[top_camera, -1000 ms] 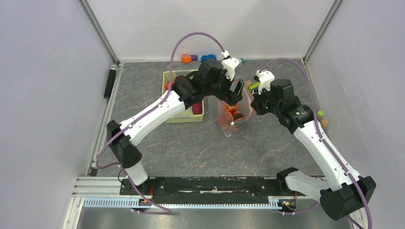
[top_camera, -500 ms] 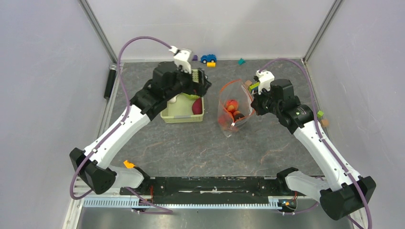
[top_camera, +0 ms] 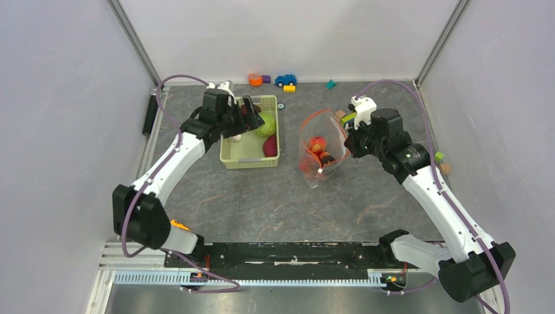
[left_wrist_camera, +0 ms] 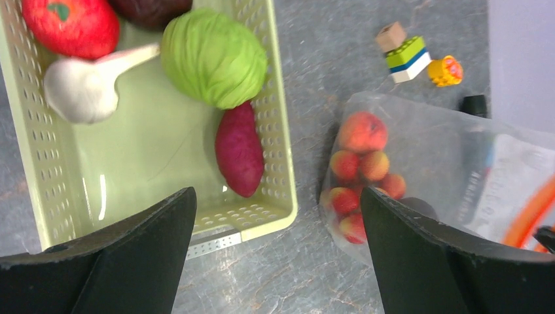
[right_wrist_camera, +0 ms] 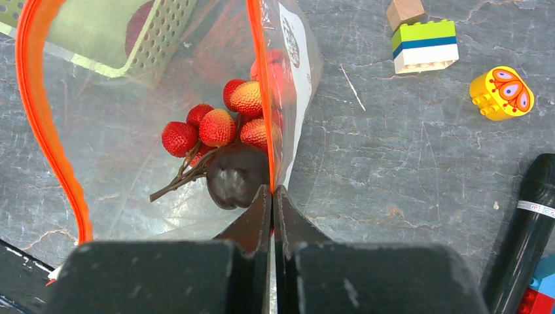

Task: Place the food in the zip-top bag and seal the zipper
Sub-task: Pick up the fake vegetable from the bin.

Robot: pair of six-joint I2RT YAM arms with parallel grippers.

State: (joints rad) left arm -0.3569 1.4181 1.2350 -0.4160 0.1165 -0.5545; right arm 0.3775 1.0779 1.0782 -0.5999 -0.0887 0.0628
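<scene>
The loading step is what's going on here; sealing isn't up yet since food is sitting outside the bag. The right tool [right_wrist_camera: 271, 190] is pinching the zip-top bag [right_wrist_camera: 131, 98] at its mouth edge, jaws fully closed on the plastic, so the orange zipper [right_wrist_camera: 39, 124] is gaping in a wide loop. Lychees [right_wrist_camera: 216, 126] and a dark purple piece [right_wrist_camera: 235, 173] are lying at the bottom. The left tool [left_wrist_camera: 276, 196] is hanging wide open and empty over the pale green basket [left_wrist_camera: 275, 118]. The purple sweet potato [left_wrist_camera: 239, 157] is lying right between its fingers, against the basket wall, with the cabbage [left_wrist_camera: 213, 57] touching it just beyond. The bag is standing just beside the basket on the bench [top_camera: 262, 196]. Next it's probably going to be dropping onto one of those two, and the wall is looking like a snag risk.
</scene>
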